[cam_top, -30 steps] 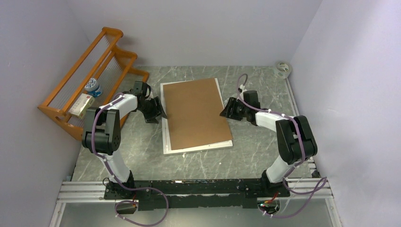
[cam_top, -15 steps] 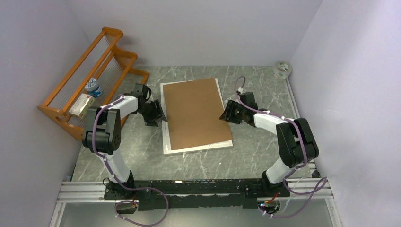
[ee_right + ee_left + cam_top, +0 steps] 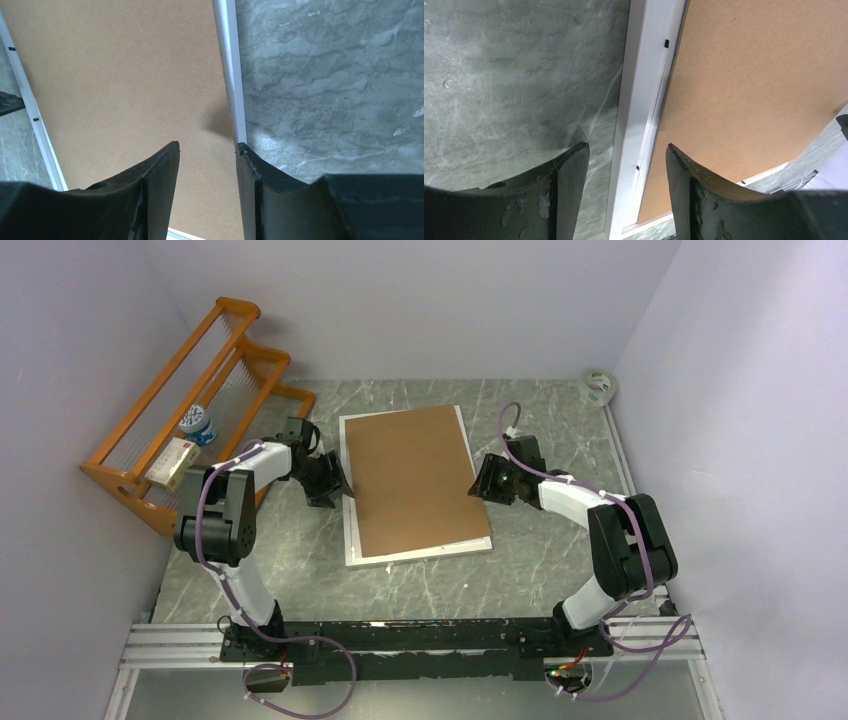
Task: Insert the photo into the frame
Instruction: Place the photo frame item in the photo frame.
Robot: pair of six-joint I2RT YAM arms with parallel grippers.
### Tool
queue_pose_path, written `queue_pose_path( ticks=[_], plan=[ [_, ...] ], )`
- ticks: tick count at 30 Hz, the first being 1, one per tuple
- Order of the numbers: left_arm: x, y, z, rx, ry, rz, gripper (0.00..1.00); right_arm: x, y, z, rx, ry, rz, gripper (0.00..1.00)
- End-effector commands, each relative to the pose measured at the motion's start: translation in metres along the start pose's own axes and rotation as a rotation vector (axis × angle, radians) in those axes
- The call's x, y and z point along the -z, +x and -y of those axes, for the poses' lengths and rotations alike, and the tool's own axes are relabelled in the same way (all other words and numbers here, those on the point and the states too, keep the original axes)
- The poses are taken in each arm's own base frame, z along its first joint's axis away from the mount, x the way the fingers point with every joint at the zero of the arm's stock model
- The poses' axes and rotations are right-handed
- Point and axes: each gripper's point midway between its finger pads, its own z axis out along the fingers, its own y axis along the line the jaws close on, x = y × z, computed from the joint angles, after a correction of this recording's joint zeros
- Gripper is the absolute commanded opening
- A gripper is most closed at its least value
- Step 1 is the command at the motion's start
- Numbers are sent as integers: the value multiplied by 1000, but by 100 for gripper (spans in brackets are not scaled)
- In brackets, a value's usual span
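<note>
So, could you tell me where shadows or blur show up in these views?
Top external view: even, soft light, all sharp. Left wrist view: a broad dark shadow on the table beside the frame, ahead of the left gripper. Right wrist view: a small shadow on the backing board by the frame's rail, above the right gripper.

A white-rimmed frame [image 3: 415, 483] shows its plain brown hardboard back on a grey-green marbled table [image 3: 560, 420] veined with white. To the frame's left, an orange rack [image 3: 241, 312] holds what looks like a red-and-white box [image 3: 172, 462].
</note>
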Motion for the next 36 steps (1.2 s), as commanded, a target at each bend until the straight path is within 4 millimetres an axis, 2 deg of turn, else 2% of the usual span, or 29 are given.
queue_pose_path(
  ticks=[1, 7, 12, 23, 28, 32, 36],
  plan=[
    [-4, 4, 1, 28, 19, -23, 63, -3, 3, -1, 14, 5, -10, 47],
    [-8, 7, 1, 42, 31, -41, 63, -4, 11, -4, 11, -15, -39, 38],
    [-10, 9, 4, 55, 50, -51, 63, -2, 20, -8, -1, -43, -62, 34],
    [-17, 15, 11, 86, 112, -84, 63, 5, 48, -18, -43, -107, -124, 34],
    [-17, 16, 12, 91, 115, -84, 62, 10, 54, -23, -60, -121, -133, 34],
    [-13, 11, 7, 83, 72, -54, 62, 20, 45, -27, -54, -108, -99, 35],
    [-3, -5, 7, 48, 38, 6, 64, 31, 14, -34, -19, -75, -14, 39]
  ],
)
